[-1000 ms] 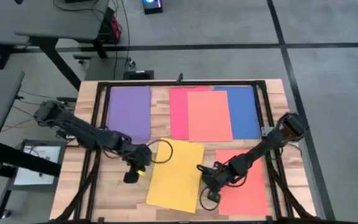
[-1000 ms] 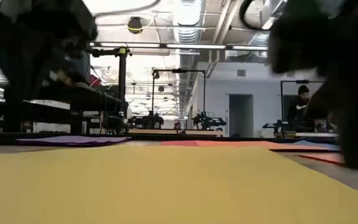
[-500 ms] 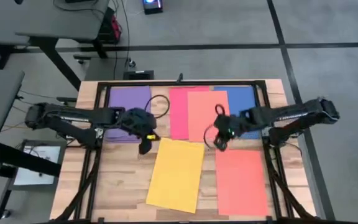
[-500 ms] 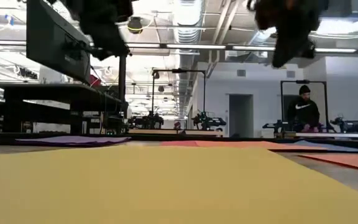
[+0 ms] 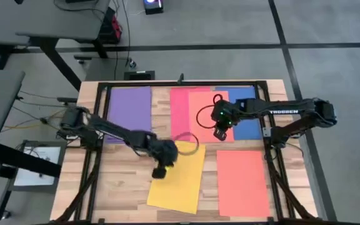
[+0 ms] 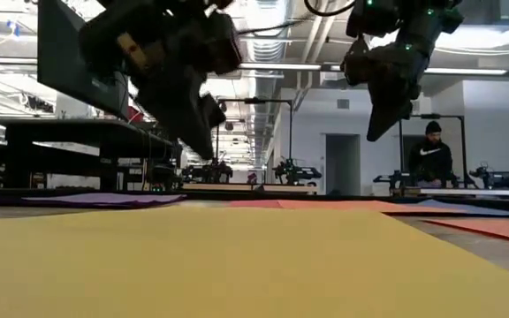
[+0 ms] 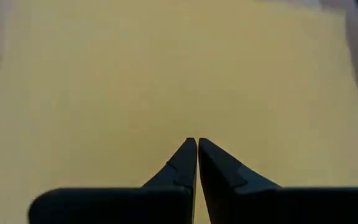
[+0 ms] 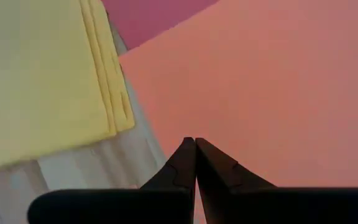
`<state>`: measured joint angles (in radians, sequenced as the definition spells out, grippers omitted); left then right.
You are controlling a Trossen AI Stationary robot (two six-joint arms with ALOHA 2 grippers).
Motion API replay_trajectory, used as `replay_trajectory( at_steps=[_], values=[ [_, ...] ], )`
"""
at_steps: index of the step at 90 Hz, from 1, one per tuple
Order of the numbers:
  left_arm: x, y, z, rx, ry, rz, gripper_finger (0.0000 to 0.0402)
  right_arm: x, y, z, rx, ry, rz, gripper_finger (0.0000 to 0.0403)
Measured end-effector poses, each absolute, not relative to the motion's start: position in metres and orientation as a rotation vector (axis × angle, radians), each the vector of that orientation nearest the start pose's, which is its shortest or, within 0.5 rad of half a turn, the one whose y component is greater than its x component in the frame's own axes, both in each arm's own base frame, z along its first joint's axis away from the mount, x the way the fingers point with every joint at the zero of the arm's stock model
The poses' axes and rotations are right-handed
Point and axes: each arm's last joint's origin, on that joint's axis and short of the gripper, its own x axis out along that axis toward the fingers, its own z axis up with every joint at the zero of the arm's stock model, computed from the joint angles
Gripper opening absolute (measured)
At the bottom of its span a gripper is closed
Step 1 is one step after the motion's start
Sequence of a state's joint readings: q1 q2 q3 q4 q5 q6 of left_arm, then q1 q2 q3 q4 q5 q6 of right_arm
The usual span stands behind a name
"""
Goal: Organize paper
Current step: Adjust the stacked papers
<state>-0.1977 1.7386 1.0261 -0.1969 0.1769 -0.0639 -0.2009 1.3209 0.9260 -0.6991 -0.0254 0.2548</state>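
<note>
The left gripper (image 5: 160, 169), closed and empty, is held over the yellow paper (image 5: 179, 181), while the red sheet (image 5: 180, 111) is partly covered by the orange sheet (image 5: 209, 117) under the closed right gripper (image 5: 219, 132).

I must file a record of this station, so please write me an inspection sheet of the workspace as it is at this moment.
Surface: wooden table with a black frame on it.
Job's things: purple sheet, red sheet, orange sheet overlapping red and blue, blue sheet, yellow stack lying askew, second orange sheet at the front.
Clutter: nothing seen.
Grippers: left gripper over the yellow stack, fingers shut, empty; right gripper over the orange sheet, fingers shut, empty.
Cables: loops at both wrists; floor cables behind the table.
Surroundings: other benches, a person seated far behind.
</note>
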Motion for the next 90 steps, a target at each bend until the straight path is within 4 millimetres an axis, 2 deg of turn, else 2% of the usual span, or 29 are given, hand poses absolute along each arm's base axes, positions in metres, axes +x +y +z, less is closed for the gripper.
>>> replay_trajectory(
  at_steps=[10, 20, 26, 45, 90],
  values=[
    [0.358, -0.088, 0.165, -0.020, 0.965, -0.326, 0.0000, 0.243, -0.050, 0.234, 0.332, 1.072, -0.283, 0.0000],
    [0.367, -0.093, 0.155, -0.028, 1.057, -0.280, 0.0000, 0.243, -0.050, 0.234, 0.332, 1.080, -0.283, 0.0000],
    [0.367, -0.092, 0.145, -0.063, 1.139, -0.245, 0.0000, 0.242, -0.050, 0.234, 0.332, 1.083, -0.283, 0.0000],
    [0.368, -0.098, 0.133, -0.120, 1.191, -0.214, 0.0000, 0.241, -0.047, 0.233, 0.305, 1.104, -0.262, 0.0000],
    [0.361, -0.107, 0.128, -0.483, 1.283, 0.035, 0.0000, 0.235, -0.053, 0.231, 0.412, 1.147, -0.349, 0.0000]
  ],
)
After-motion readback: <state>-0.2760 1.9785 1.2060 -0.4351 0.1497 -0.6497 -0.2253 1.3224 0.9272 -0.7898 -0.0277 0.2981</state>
